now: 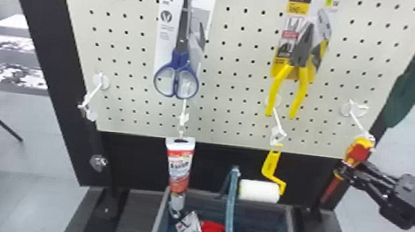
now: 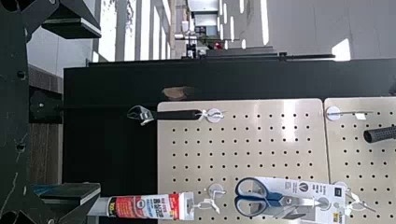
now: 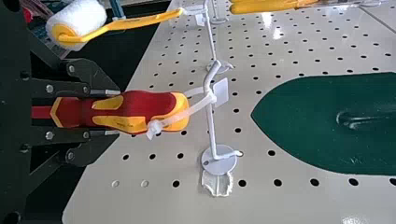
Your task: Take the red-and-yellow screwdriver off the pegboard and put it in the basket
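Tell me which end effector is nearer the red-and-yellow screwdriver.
Right. The right end effector grips the screwdriver; the left end effector is open, facing the left part of the pegboard.

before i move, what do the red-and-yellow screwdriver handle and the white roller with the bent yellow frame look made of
Red-and-yellow screwdriver handle: probably moulded plastic, perhaps rubbery; smooth, with yellow panels set into red.
White roller: likely soft fabric nap, matt, with a fuzzy outline.
Bent yellow frame: smooth, evenly coloured; plastic or coated metal.
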Tool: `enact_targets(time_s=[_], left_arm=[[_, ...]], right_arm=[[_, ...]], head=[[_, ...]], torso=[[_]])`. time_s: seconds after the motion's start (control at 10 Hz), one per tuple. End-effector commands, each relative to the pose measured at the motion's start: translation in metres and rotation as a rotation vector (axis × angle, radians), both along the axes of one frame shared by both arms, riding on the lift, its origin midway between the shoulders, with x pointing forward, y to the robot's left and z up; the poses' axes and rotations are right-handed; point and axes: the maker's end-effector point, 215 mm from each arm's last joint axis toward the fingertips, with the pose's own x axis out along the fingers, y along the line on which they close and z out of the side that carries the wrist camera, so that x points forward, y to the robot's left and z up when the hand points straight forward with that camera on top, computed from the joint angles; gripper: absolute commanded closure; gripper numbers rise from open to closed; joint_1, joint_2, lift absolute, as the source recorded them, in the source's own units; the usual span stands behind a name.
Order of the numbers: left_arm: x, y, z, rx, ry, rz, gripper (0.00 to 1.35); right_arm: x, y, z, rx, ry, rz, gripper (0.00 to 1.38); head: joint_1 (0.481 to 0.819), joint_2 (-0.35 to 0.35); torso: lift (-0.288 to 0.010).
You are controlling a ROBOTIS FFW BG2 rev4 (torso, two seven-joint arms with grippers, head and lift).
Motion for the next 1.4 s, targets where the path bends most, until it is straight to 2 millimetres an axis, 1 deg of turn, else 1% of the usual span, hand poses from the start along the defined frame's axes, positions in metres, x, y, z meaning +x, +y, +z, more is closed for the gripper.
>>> enact_targets(time_s=[0.0, 0.5, 0.6, 0.7, 1.0, 1.3], left_arm=[[0.000, 0.000, 0.000, -0.003, -0.002, 0.006, 0.14], [0.000, 0.000, 0.001, 0.000, -0.003, 0.005, 0.13], [0.000, 0.000, 0.001, 0.000, -0.003, 0.005, 0.13], [0.000, 0.000, 0.001, 0.000, -0.003, 0.005, 0.13], [0.000, 0.000, 0.001, 0.000, -0.003, 0.005, 0.13], [0.000, 0.000, -0.001, 0.000, 0.001, 0.004, 0.13]], right_arm=[[0.000, 0.001, 0.000, 0.000, 0.001, 0.001, 1.20], [-0.001, 0.001, 0.000, 0.012, 0.002, 0.004, 1.20], [-0.004, 0.005, 0.008, 0.007, -0.009, 0.012, 1.20], [-0.008, 0.010, 0.015, 0.002, -0.021, 0.022, 1.20], [-0.019, 0.016, 0.014, 0.017, -0.012, 0.031, 1.20], [-0.030, 0.017, 0.022, 0.008, -0.022, 0.027, 1.20]], head=[[0.549, 0.000], [0.549, 0.000], [0.549, 0.000], [0.549, 0.000], [0.549, 0.000], [0.549, 0.000]], torso=[[-0.100], [-0.100], [-0.100], [-0.100], [-0.100], [-0.100]])
